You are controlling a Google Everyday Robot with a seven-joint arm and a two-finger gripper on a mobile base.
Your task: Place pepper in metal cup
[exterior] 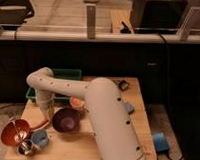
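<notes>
The pepper (pixel 40 124) is a thin curved red-orange strip lying on the wooden table (pixel 116 140), between the orange-red bowl and the purple bowl. My gripper (pixel 46 115) points down from the cream arm (pixel 107 115), right above the pepper's upper end and close to it. The metal cup (pixel 26 148) is small and shiny and stands at the table's front left corner, just in front of the orange-red bowl and left of the light blue cup. It is below and left of my gripper.
An orange-red bowl (pixel 14 132) stands at the front left. A light blue cup (pixel 40 138) is beside the metal cup. A purple bowl (pixel 66 120) is right of the gripper. A green tray (pixel 63 75) stands at the back. An orange item (pixel 77 102) and small blue objects (pixel 128 108) lie further right.
</notes>
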